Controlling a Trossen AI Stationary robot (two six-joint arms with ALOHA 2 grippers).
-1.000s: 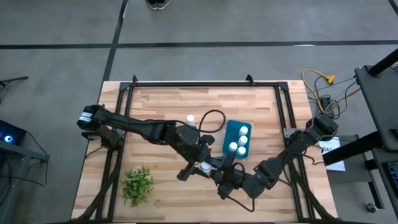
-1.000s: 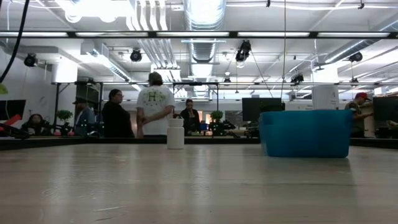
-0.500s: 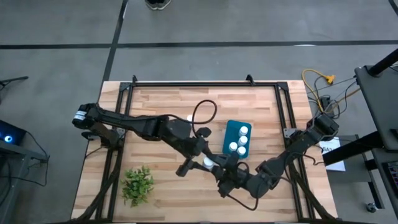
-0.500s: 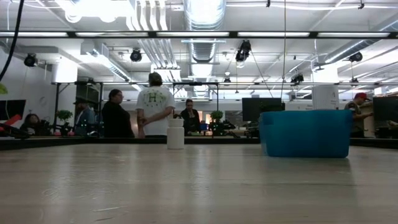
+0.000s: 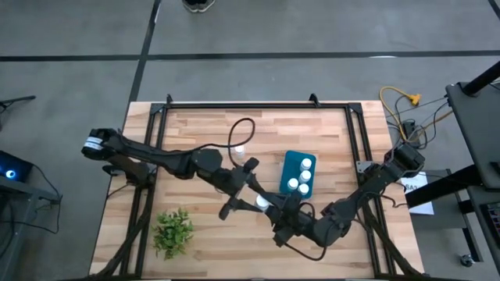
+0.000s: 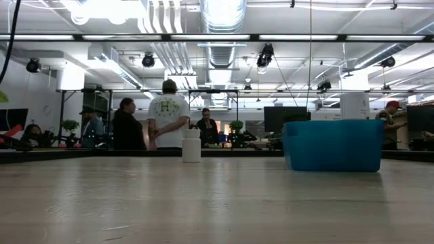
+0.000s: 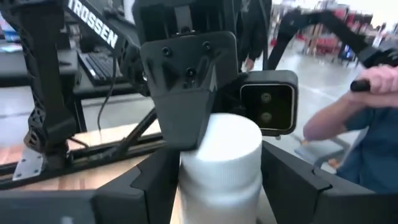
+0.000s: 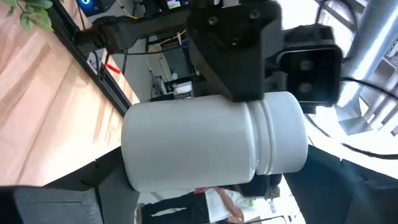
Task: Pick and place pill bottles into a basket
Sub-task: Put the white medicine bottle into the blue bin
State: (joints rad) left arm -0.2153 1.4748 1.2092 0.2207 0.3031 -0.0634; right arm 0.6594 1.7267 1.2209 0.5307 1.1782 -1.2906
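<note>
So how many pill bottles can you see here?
6 pill bottles: four in the basket, one standing alone on the table, one between the left gripper and right gripper. Another may be hidden.

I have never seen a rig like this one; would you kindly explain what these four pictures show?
This is a two-armed robot at a wooden table. One camera looks straight down, one sits at table height looking across into the room, and one rides on each wrist.

On the table stand a teal basket with four pill bottles inside, one more bottle standing alone behind it, and a green plant.

Near the front, the left gripper and the right gripper meet at the same white bottle. Each wrist picture shows it between that arm's own fingers, with the other gripper just beyond, but only the right one seems to be clamped on it, perhaps for a handover.
</note>
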